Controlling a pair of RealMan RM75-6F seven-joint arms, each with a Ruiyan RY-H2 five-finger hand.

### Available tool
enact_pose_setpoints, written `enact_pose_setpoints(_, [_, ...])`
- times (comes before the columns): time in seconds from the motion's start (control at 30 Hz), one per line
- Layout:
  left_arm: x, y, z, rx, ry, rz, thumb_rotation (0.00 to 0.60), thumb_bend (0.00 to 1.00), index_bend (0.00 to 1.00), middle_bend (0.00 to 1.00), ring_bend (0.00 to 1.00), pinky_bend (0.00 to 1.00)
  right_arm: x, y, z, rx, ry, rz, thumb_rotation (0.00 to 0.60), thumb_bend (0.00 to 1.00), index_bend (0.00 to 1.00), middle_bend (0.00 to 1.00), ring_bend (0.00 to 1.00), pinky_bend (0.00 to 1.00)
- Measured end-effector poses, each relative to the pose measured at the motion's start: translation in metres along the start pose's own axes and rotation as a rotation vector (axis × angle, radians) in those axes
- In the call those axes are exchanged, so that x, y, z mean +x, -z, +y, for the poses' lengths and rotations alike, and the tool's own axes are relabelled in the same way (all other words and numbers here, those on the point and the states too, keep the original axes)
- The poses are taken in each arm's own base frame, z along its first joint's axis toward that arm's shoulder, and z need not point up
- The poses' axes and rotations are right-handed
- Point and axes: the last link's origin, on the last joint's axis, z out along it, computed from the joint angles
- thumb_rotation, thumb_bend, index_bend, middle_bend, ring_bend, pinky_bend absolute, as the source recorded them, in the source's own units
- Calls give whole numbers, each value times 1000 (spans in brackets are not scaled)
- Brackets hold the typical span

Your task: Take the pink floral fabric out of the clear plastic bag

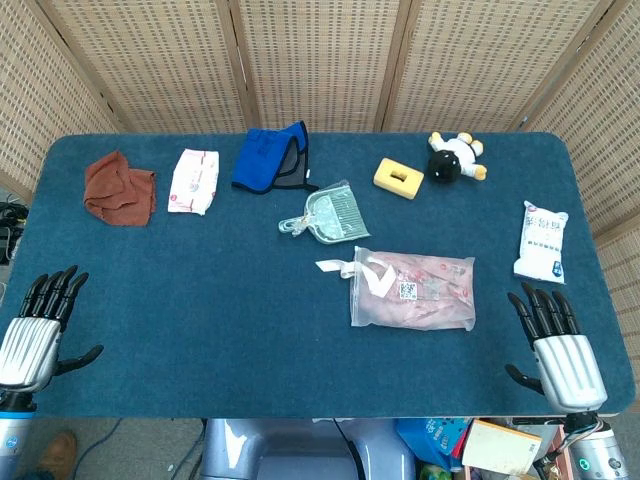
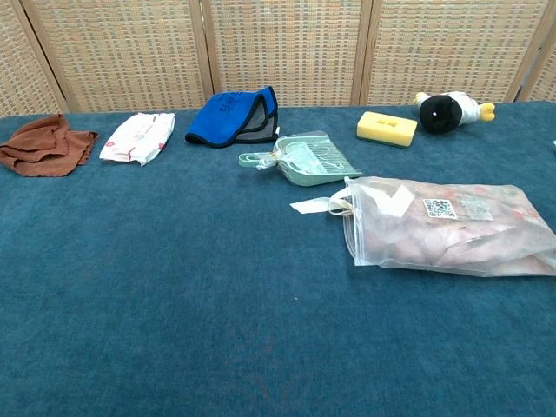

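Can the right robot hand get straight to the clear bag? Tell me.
Probably yes. The right robot hand is open at the table's near edge, and only bare blue mat lies between it and the clear plastic bag.

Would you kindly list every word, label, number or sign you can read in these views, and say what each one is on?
No text can be quoted; every marking is too small or blurred.
Clear plastic bag: a QR-code sticker, a sign only, with a blurred label beside it.
White packet at the right edge: bluish print, unreadable.
White and pink packet: pink print, unreadable.
Blue cloth item: faint dark print, unreadable.
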Motion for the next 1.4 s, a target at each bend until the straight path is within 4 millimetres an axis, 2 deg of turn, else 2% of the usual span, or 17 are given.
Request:
enact_pose_setpoints(0.2, [2,0,-1,2,8,5,600,100,0,0,0,0,-3,-8,-6,29,-30,-34,600,0,0,0,0,0])
enact_pose_setpoints(0.33, [3,-1,-1,-1,13,12,600,100,0,0,0,0,-8,-26,-15,97,-40,-95,600,0,0,0,0,0])
enact_pose_setpoints(0.67, [0,-8,-8,39,15,-6,600,100,0,0,0,0,-27,-98,-60,232,-70,-314,600,0,0,0,0,0])
enact_pose_setpoints(0.97, [-6,-14,-10,57,4,-29,600,101,0,0,0,0,-55,-147,-97,209,-41,-431,600,0,0,0,0,0])
enact_pose_setpoints(1.17, [-9,-17,-9,64,-5,-45,600,103,0,0,0,0,-74,-168,-107,147,-31,-495,600,0,0,0,0,0])
enact_pose_setpoints(1.4, [-11,-19,-10,71,-10,-51,600,103,0,0,0,0,-90,-184,-107,71,-9,-560,600,0,0,0,0,0])
